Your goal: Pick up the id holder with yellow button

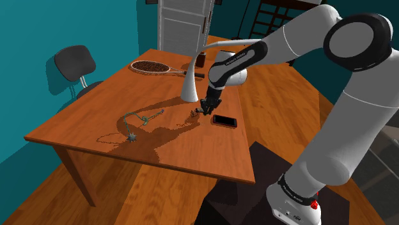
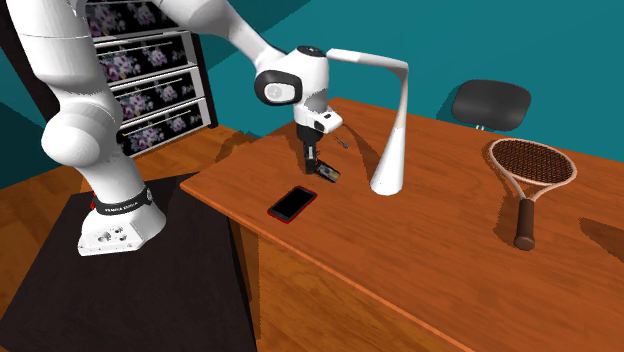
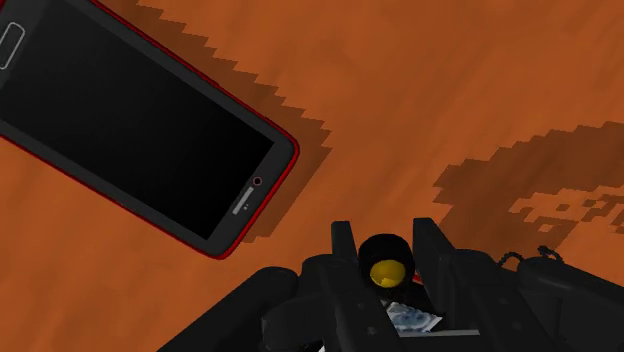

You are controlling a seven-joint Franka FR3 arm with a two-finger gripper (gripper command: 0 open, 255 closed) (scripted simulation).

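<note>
Fingers (image 3: pixel 432 250) clasp the id holder (image 3: pixel 385 270), apparently just above bare table (image 3: pixel 450 80), phone (image 3: pixel 130 120) beside, near the edge.

gripper (image 1: pixel 205 110) low over table (image 1: pixel 96 121) | phone (image 1: pixel 224 121) nr it (blk screen)

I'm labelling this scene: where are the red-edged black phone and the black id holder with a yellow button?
red-edged black phone (image 3: pixel 135 120): wrist view, middle of its screen.
black id holder with yellow button (image 3: pixel 388 272): wrist view, on the yellow button.
</note>
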